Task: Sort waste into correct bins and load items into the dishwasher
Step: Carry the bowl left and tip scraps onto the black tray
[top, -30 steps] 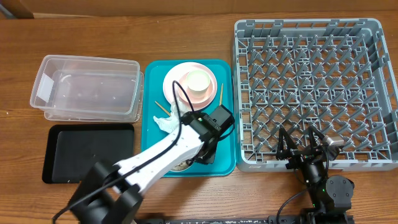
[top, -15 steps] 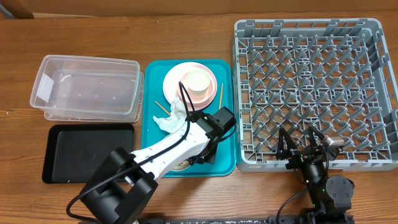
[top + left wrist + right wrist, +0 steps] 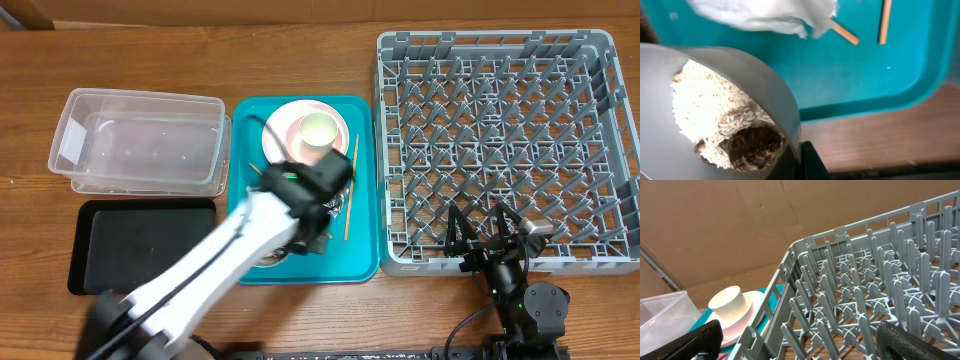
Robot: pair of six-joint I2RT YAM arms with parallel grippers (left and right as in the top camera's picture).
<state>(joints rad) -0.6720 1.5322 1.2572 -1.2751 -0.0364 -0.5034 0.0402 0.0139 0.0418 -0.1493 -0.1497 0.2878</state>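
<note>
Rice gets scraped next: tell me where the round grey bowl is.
Left wrist view, left side: the round grey bowl is by the front edge of the teal plastic tray, the crumpled white paper napkin just beyond it.

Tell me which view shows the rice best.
Left wrist: the rice lies in the bowl close up, brown scraps included. Overhead, the left arm covers nearly all of it. The right wrist view shows none.
</note>
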